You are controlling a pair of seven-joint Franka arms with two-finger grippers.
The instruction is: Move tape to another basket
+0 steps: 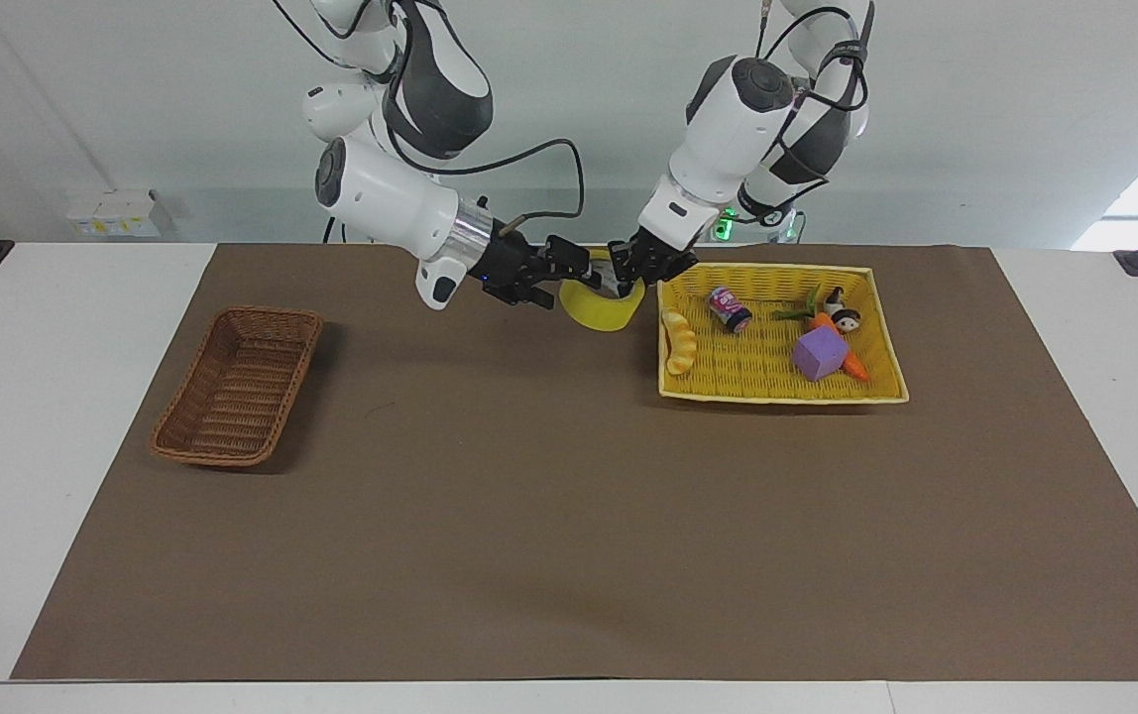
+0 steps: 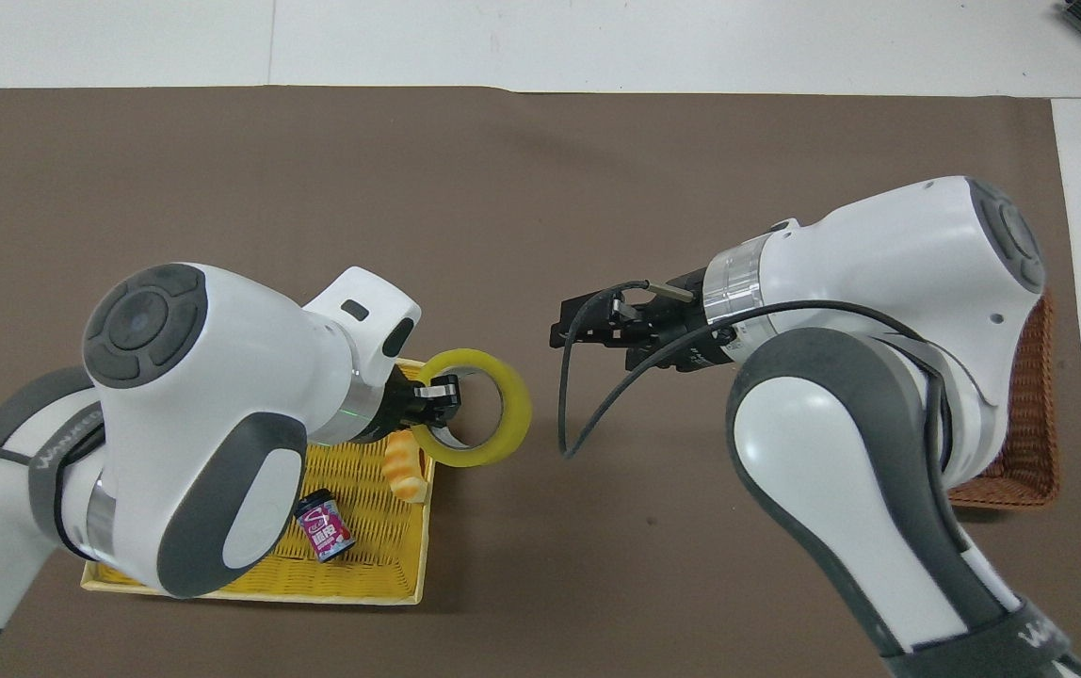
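Now, tape (image 1: 601, 305): aloft over bare worktop (image 2: 597, 565), pinched through its wall by the left pincer (image 2: 435, 394).
Right pincer (image 1: 569, 271): spread wide, at the tape's nine o'clock in the facing view.
Risk: early release drops the tape (it would roll).
Basket (image 1: 239, 385): well apart.

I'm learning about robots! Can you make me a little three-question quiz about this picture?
1. True or false: the left gripper is shut on the wide roll of translucent yellow packing tape.
2. The open right gripper is: A) in the narrow brown wicker basket, B) up in the air beside the tape, C) in the bright yellow woven tray.
3. Fill in: the purple cube lies in the ____ tray.

Key: 1 true; 2 B; 3 yellow.
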